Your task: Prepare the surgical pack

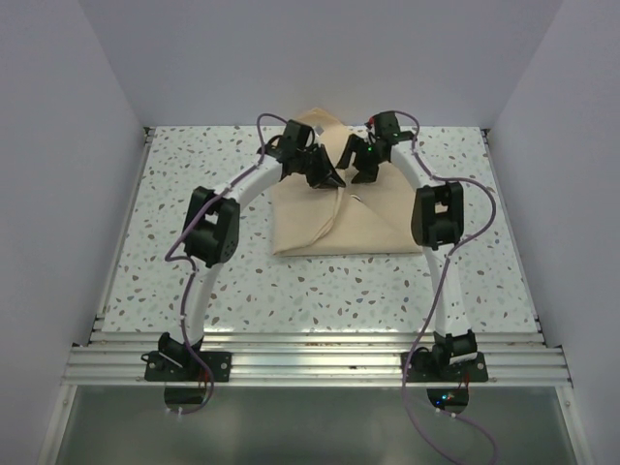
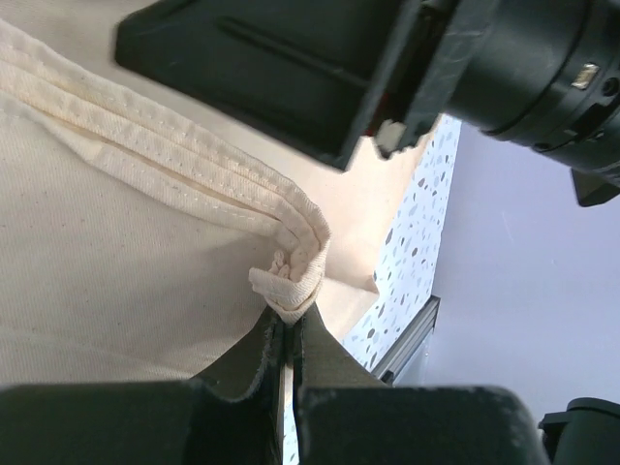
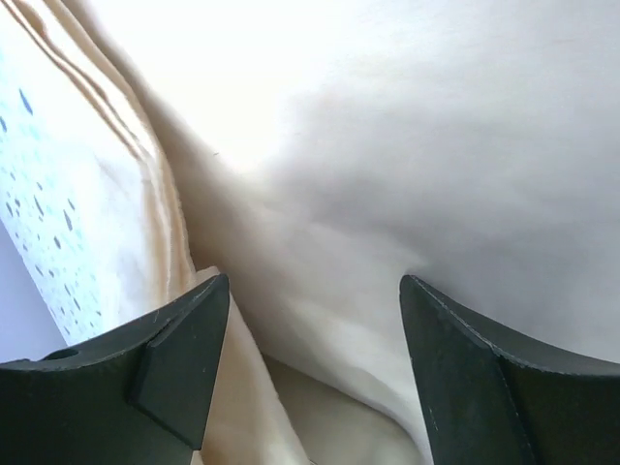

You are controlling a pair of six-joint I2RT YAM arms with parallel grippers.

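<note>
- The tan folded cloth bundle [image 1: 358,228] lies on the white speckled worktop [image 1: 194,165], at the centre of its far half, between my two arms.
- Only cloth shows in all three views; whatever is wrapped inside the bundle is covered.
- Folded flaps cross the top of the bundle. A diagonal crease runs from its middle towards the near left corner.
- My left gripper [image 2: 288,327] is pressed together on a stitched, hemmed corner [image 2: 291,281] of the cloth. The layered hem bunches just above the fingertips.
- From that pinch point the hem runs up and to the left across the left wrist view as several stacked edges.
- My right gripper [image 3: 315,291] is spread wide and holds nothing. Its two black fingers [image 3: 184,358] stand on either side of a pale fold of cloth; I cannot tell whether they touch it.
- Both grippers sit over the far part of the bundle, just beside each other.
- A silver aluminium rail [image 1: 320,363] carries both arm bases at the near edge of the worktop.
</note>
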